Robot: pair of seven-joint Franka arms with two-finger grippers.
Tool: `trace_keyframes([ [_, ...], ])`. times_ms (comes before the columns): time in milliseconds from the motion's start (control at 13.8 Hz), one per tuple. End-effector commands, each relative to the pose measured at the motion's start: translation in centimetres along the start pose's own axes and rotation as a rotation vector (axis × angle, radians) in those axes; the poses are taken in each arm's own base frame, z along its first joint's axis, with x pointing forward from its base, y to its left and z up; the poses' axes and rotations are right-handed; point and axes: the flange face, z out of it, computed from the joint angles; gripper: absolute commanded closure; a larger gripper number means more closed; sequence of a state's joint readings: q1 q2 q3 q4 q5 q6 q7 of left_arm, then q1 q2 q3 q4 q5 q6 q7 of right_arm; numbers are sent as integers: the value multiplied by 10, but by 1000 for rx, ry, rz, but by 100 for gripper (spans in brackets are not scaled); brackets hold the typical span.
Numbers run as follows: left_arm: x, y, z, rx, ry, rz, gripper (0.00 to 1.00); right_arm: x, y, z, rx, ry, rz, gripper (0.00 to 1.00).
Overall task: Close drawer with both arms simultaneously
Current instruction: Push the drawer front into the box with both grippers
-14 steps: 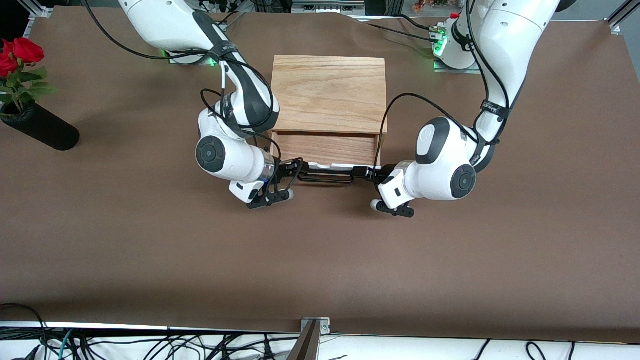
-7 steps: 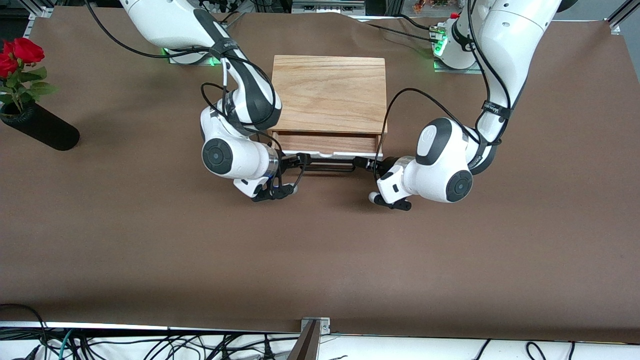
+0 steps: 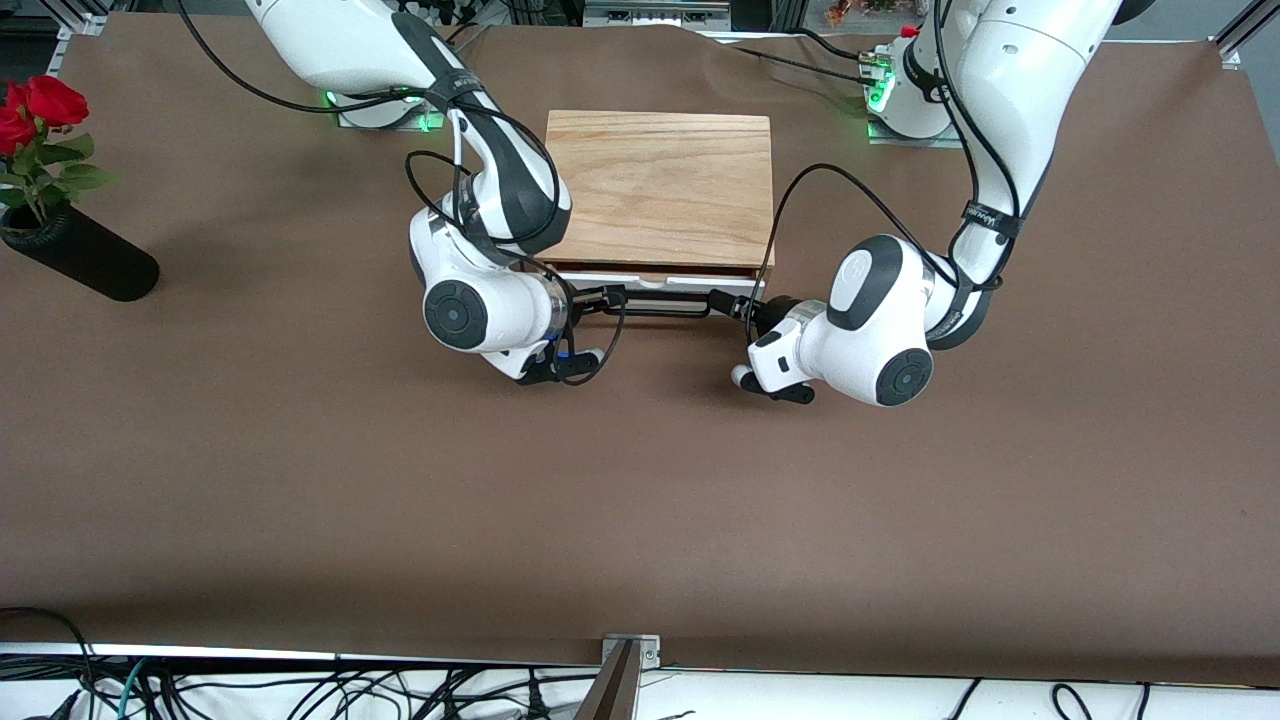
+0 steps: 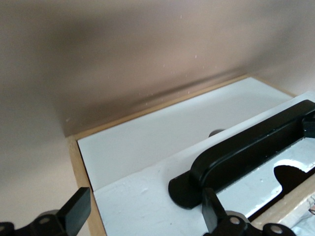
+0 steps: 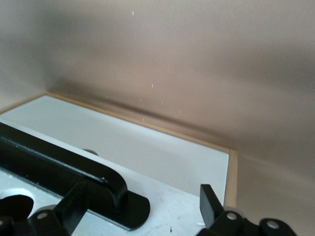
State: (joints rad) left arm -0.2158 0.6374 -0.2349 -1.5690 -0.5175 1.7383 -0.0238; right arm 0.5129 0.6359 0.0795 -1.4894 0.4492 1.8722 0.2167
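The oak box [image 3: 660, 185] stands mid-table between the arm bases. Its drawer [image 3: 670, 283] is pushed almost fully in; only the white front panel and a thin strip of its inside show. The black wire handle [image 3: 660, 306] runs along the panel. My right gripper [image 3: 600, 298] is open against the panel at the handle's end toward the right arm. My left gripper [image 3: 735, 300] is open against the other end. In the left wrist view the fingers [image 4: 74, 215] straddle the handle's foot [image 4: 189, 189] and white panel [image 4: 142, 196]. The right wrist view shows the same, with fingers [image 5: 209, 202] around the handle [image 5: 59, 164].
A black vase [image 3: 85, 255] with red roses [image 3: 35, 108] lies near the table's edge at the right arm's end. Brown cloth [image 3: 640, 500] covers the table between the drawer and the front camera. Cables hang along the near edge.
Both grippers have moved toward the box, pushing the drawer's front panel. The drawer has slid from well open to almost fully in.
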Motion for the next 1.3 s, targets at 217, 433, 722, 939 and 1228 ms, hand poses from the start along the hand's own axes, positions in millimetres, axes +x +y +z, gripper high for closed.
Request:
trace_keyframes([
  [217,-10,1,5,-19,-63,5,0,-21,-19,9,17,-103,-13,0],
  [433,-11,1,5,-19,-69,5,0,-24,-24,9,93,-138,8,0],
  [722,-11,1,-4,-6,-56,14,0,-23,-24,11,91,-139,1,0],
  [939,-11,-2,-31,-15,-15,23,0,-22,-24,8,86,-128,-8,0],
  [1228,-20,-14,-97,-35,68,20,0,-7,-17,-36,102,-42,-31,0],
])
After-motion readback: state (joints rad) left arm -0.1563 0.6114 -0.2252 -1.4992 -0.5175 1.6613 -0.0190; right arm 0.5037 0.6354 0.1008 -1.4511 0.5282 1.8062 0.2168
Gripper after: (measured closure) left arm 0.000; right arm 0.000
